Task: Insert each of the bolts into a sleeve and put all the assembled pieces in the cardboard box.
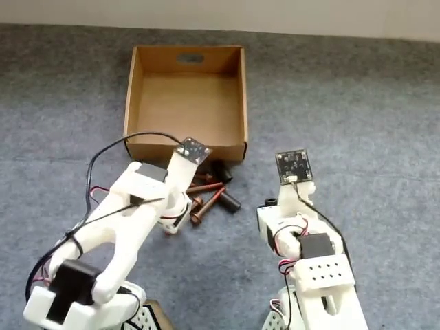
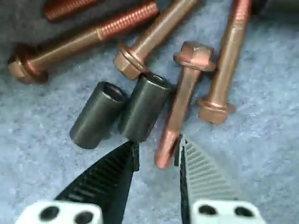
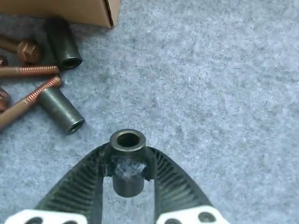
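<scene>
Left hand (image 2: 156, 149) partly open astride the tip of a copper hex-head bolt (image 2: 180, 100) on the grey tabletop (image 2: 271, 140), right hand (image 3: 127, 161) closed on a dark steel sleeve (image 3: 128, 186), brown cardboard box (image 1: 184, 110) just beyond the loose bolts.

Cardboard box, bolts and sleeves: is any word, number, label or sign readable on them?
None can be read. The brown cardboard box, the copper-coloured hex bolts and the dark cylindrical metal sleeves show no marks; the small circuit board on an arm's wrist is too small to tell.
</scene>
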`<state>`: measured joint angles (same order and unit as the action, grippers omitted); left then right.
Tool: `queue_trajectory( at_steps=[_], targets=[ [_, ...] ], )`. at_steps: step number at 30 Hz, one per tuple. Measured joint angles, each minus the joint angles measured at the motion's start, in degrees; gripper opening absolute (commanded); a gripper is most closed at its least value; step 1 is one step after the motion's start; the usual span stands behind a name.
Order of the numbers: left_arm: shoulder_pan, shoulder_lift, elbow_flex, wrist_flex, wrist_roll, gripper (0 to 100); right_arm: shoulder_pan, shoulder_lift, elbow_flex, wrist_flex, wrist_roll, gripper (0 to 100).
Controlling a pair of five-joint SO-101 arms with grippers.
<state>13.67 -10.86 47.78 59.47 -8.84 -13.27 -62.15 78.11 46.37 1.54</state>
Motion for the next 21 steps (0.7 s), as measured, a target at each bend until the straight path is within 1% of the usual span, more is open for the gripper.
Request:
queue_trajectory(
  at_steps=[4, 6, 8, 9, 10, 12, 15, 19, 21],
  targets=[
    [0.0, 3.0, 0.0, -2.8, -0.1, 15, -0.1, 0.0, 0.2, 0.0, 0.0, 0.6],
    [0.0, 3.4, -0.1, -3.0, -0.1, 11, -0.1, 0.0, 0.2, 0.0, 0.0, 0.6],
    [0.3, 3.5, -0.1, -3.0, -0.1, 1, -0.1, 0.0, 0.2, 0.0, 0.0, 0.6],
    [0.4, 3.5, -0.1, -3.0, -0.1, 1, -0.1, 0.0, 0.2, 0.0, 0.0, 0.6],
    [0.7, 3.4, -0.1, -3.0, -0.1, 2, -0.1, 0.0, 0.2, 0.0, 0.0, 0.6],
    [0.7, 2.5, -0.1, -2.4, -0.1, 1, -0.1, 0.0, 0.2, 0.0, 0.0, 0.6],
    [0.4, -1.1, -0.1, 0.3, -0.5, 1, -0.1, 0.0, 0.2, 0.0, 0.0, 0.6],
    [0.0, -10.8, 1.4, 7.2, -6.2, 1, -0.1, 0.0, 0.2, 0.0, 0.0, 0.6],
    [0.3, -16.9, 4.0, 11.2, -11.0, 1, -0.1, 0.0, 0.2, 0.0, 0.0, 0.6]
  ],
)
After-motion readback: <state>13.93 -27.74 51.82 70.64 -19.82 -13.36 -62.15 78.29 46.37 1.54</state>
